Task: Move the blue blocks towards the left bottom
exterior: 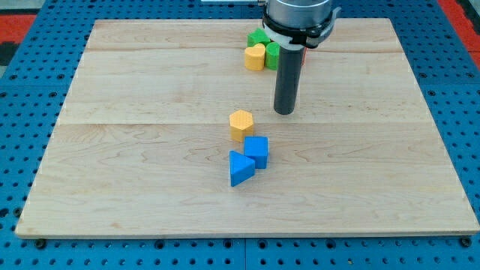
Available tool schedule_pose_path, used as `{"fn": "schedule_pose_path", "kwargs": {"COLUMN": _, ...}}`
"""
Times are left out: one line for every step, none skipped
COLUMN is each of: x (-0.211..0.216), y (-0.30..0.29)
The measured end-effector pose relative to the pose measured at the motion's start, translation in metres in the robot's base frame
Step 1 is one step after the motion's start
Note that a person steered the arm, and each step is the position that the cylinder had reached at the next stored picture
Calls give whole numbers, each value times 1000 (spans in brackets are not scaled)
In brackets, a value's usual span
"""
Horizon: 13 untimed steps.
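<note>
Blue triangular block (241,168) touches blue cube (257,151): light, hard, slippery-looking.
No hand here; my tip (284,111) would push their upper-right faces, avoiding the orange hexagonal block (241,124).

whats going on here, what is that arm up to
A robot arm with a dark rod is pushing blocks on a wooden board. My tip rests on the board, touching no block. The blue cube and blue triangle sit together near the middle, below an orange hexagon, with the tip to their upper right. A yellow block and green blocks cluster at the view's top.
</note>
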<state>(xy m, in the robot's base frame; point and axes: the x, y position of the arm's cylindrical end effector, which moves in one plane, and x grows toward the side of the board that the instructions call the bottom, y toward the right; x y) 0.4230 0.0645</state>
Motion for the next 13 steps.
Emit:
{"fn": "schedule_pose_path", "kwargs": {"x": 36, "y": -23}}
{"fn": "schedule_pose_path", "kwargs": {"x": 71, "y": -47}}
{"fn": "schedule_pose_path", "kwargs": {"x": 78, "y": -32}}
{"fn": "schedule_pose_path", "kwargs": {"x": 104, "y": -41}}
{"fn": "schedule_pose_path", "kwargs": {"x": 138, "y": -80}}
{"fn": "schedule_pose_path", "kwargs": {"x": 139, "y": -100}}
{"fn": "schedule_pose_path", "kwargs": {"x": 136, "y": -100}}
{"fn": "schedule_pose_path", "kwargs": {"x": 136, "y": -108}}
{"fn": "schedule_pose_path", "kwargs": {"x": 136, "y": -121}}
{"fn": "schedule_pose_path", "kwargs": {"x": 136, "y": -138}}
{"fn": "schedule_pose_path", "kwargs": {"x": 136, "y": -152}}
{"fn": "schedule_pose_path", "kwargs": {"x": 136, "y": -165}}
{"fn": "schedule_pose_path", "kwargs": {"x": 136, "y": -181}}
